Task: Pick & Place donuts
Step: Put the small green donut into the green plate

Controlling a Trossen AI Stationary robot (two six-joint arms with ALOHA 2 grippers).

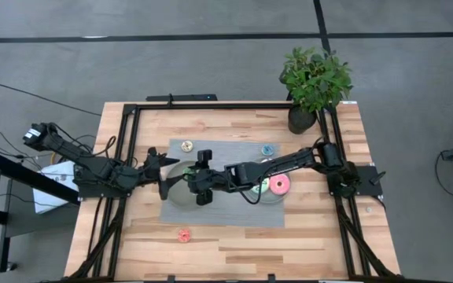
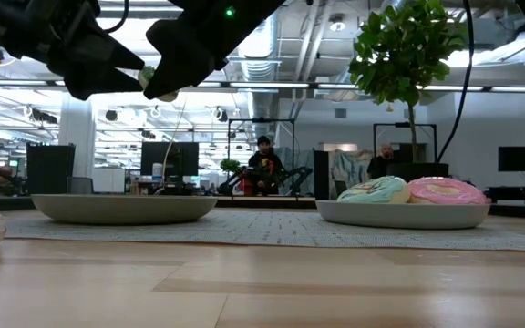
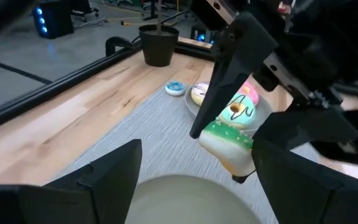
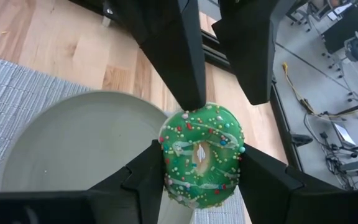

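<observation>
Right under my right wrist, the small green-iced ring donut [image 4: 201, 158] dotted with sprinkles sits clenched between my two dark right fingers [image 4: 143, 177], and my right gripper [image 1: 204, 178] hangs above the empty grey round plate [image 4: 67, 149] on the left half of the grey woven mat [image 1: 234, 149]. In the low view, nothing lies in that plate [image 2: 124, 208]. My left gripper [image 1: 166, 174] is just beside it, coming in from the left, and its fingers [image 3: 114, 171] stand spread wide, released, with nothing between them. Past them I see the green donut [image 3: 229, 138] pinched in the other arm's grip above the plate's rim [image 3: 185, 199].

Across the mat, the second grey plate [image 2: 399, 214] carries the large donuts: the pink-iced one [image 2: 447, 190] on the right and the mint-green one [image 2: 374, 190] touching it on the left, both lying flat. From my left wrist a white-lilac one [image 3: 199, 93] shows on that plate too. A small blue donut [image 1: 267, 149] lies on the mat near the far edge, close to that plate. A small tan donut [image 1: 187, 145] lies on the mat's far left part. A small red donut [image 1: 184, 234] rests on the bare pale wooden table [image 1: 313, 244], just off the mat's near edge. A potted green plant [image 1: 313, 82] stands at the far right corner.
</observation>
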